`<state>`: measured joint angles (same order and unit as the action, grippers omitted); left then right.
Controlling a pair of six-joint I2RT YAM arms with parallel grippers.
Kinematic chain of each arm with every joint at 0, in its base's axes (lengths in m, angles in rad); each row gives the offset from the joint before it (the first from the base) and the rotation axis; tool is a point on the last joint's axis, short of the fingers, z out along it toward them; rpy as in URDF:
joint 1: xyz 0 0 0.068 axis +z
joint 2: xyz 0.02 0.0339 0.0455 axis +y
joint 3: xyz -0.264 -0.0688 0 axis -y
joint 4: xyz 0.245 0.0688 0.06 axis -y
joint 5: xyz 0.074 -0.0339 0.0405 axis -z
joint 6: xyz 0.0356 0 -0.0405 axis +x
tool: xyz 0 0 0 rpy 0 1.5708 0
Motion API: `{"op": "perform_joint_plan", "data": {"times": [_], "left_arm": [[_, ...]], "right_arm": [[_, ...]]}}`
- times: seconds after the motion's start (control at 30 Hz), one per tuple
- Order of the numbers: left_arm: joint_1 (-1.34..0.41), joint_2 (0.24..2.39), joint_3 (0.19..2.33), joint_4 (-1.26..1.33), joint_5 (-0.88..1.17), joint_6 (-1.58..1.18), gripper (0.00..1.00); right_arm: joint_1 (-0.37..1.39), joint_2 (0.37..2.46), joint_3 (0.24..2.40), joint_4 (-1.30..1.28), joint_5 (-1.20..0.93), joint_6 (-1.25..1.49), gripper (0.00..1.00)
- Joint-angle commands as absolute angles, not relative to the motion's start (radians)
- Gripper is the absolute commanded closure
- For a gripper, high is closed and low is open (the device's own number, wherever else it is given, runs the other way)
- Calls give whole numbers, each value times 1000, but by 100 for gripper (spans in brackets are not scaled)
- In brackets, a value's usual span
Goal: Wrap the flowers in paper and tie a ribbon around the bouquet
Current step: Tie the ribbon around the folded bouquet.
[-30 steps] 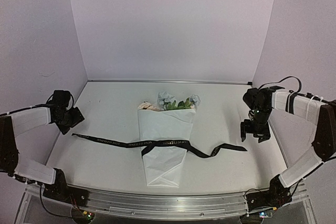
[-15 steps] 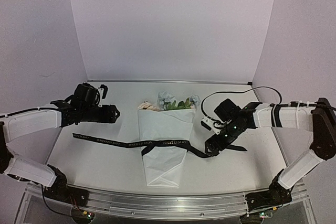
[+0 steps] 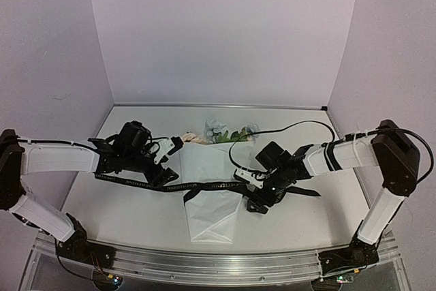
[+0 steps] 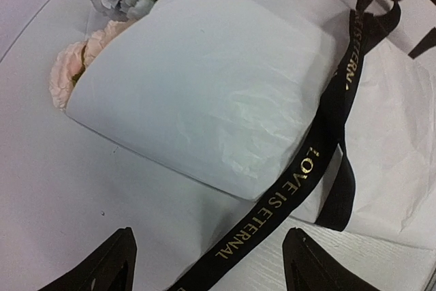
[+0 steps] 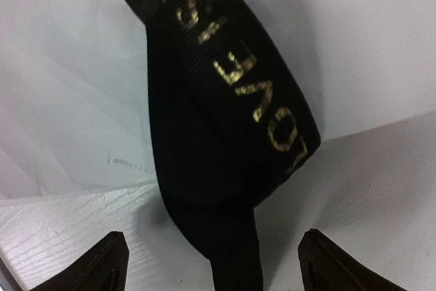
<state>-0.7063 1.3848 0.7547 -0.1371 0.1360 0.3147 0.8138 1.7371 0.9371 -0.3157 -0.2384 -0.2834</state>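
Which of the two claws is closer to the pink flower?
Left. The left gripper sits just left of the pink flower; the right gripper is across the bouquet, at the ribbon.

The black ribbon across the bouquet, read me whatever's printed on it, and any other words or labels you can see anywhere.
"LOVE IS ETERNAL": gold capitals along the black ribbon, left wrist view.
"LOVE" and "IS": the same print close up in the right wrist view; the next word is cut off at the frame edge.
Top view: the lettering is too small to read.
No print shows on the white paper.
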Motion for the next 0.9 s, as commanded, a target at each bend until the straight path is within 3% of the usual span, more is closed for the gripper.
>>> {"op": "perform_joint_plan", "data": {"times": [0.0, 0.6, 0.77, 0.87], "left_arm": [[-707, 1459, 754, -115, 170, 500, 24], [-716, 1671, 811, -59, 178, 638, 26], [-718, 1686, 821, -37, 182, 642, 35], [-722, 1695, 828, -45, 174, 633, 46]], "right_arm": [[818, 1761, 979, -210, -187, -296, 13], [827, 1784, 972, -195, -214, -229, 35], [828, 1783, 968, -198, -218, -223, 40], [830, 1781, 968, -208, -214, -219, 49]]}}
